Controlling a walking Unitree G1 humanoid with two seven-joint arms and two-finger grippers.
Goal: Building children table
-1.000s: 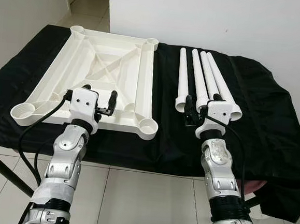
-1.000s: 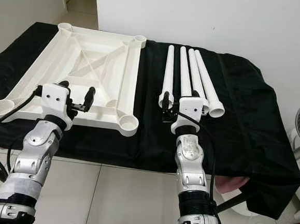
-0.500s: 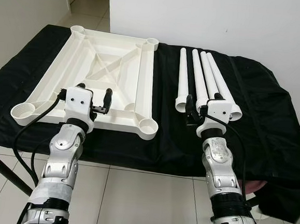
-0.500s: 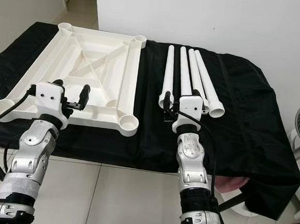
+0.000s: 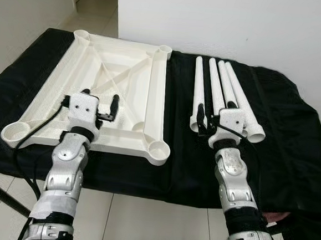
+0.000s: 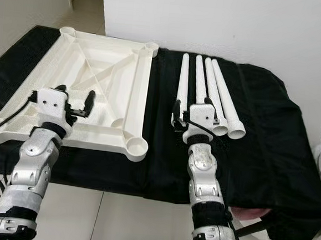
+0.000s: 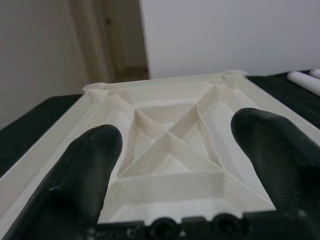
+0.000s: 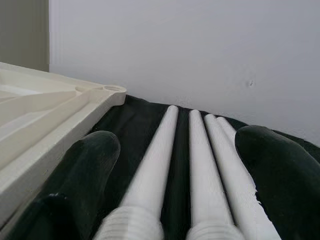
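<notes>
1. Four white plastic tube legs [image 5: 221, 94] lie loose on black cloth [image 5: 292, 147], none fitted.
2. White ribbed plastic tabletop [image 5: 110, 91] lies underside-up, corner sockets empty.
3. Left gripper [image 5: 107, 106] and right gripper [image 5: 204, 121] hover open, holding nothing.

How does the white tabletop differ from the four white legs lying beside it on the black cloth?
The tabletop is one wide, flat piece with crossing ribs and a round socket at each corner; the legs are four separate, long, thin tubes. The tabletop lies on the robot's left, under the open left gripper; the legs lie side by side on the right, their near ends at the open right gripper. Both are white plastic, resting on the black cloth.
</notes>
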